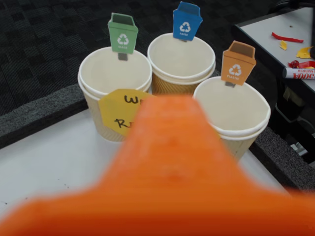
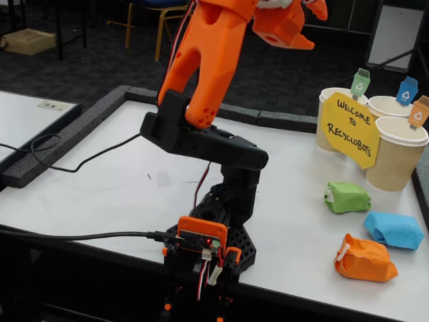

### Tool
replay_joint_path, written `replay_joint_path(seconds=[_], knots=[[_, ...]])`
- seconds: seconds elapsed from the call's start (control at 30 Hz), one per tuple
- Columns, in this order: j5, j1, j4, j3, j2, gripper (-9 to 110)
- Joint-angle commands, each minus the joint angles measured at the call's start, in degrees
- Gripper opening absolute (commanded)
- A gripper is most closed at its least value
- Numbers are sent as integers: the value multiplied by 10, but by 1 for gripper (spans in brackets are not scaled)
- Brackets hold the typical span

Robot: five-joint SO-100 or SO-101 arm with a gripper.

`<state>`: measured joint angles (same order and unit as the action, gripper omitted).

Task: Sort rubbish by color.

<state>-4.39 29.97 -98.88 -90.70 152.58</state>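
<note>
Three crumpled wads of rubbish lie on the white table (image 2: 134, 181) at the right in the fixed view: a green one (image 2: 347, 197), a blue one (image 2: 395, 229) and an orange one (image 2: 364, 258) nearest the front edge. My orange gripper (image 2: 314, 28) hangs high above the table, up at the frame's top, far from the wads, with nothing seen in it. In the wrist view a blurred orange finger (image 1: 170, 147) fills the lower middle. The rubbish is out of that view. Whether the jaws are open or shut does not show.
Three ribbed paper cups stand at the back right, tagged green (image 1: 115, 73), blue (image 1: 181, 56) and orange (image 1: 231, 105). A yellow sign (image 2: 350, 127) leans on them. A black cable (image 2: 80, 164) crosses the table's left side. A second table (image 1: 290, 34) holds scraps.
</note>
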Motion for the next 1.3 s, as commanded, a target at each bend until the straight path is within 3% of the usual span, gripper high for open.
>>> replay_joint_path(seconds=[0.0,0.83,1.27], knots=[[1,4,8,49,1,13],[1,183,11,-71,1,11],[-8,362,43,-93,1,15]])
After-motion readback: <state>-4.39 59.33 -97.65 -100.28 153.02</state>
